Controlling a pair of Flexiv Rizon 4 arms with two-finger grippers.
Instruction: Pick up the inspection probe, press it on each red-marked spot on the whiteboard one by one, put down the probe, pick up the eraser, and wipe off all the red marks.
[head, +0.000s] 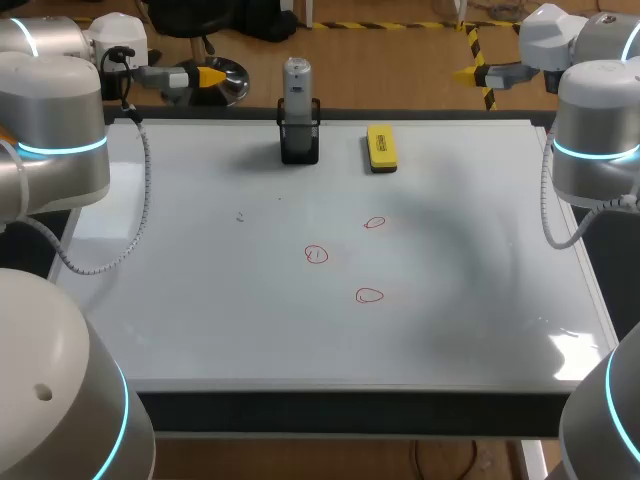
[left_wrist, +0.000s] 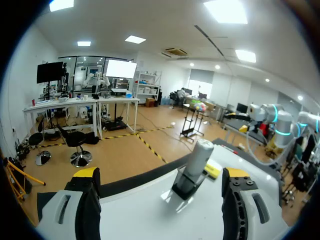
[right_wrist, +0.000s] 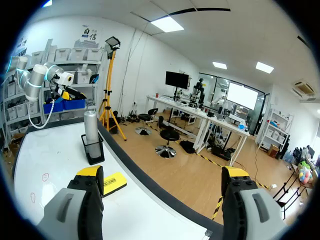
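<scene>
1. The whiteboard (head: 200, 320) lies flat and covers most of the table top.
2. The nearest red mark (head: 369, 295) is a small red ring, drawn a bit right of the board's middle.
3. The second red mark (head: 316, 254) is a little farther back and to the left. The third red mark (head: 375, 223) is farther back again and to the right. The three rings do not touch each other.
4. Near the far edge of the board stands a black holder (head: 299, 142). The probe (head: 297, 80), a grey stick, stands upright in it.
5. The yellow eraser (head: 381, 147) lies flat on the board, to the right of the holder and not touching it.
6. The left gripper (head: 212, 76) hangs up by the far left corner and points to the right. Its fingers (left_wrist: 86, 173) are spread wide with nothing between them. The probe and holder stand ahead of it, with the eraser just past them.
7. The right gripper (head: 465, 74) hangs up by the far right corner and points to the left. Its fingers (right_wrist: 90, 171) are also spread wide and hold nothing. The eraser lies beside its left finger, and the probe stands farther ahead.
</scene>
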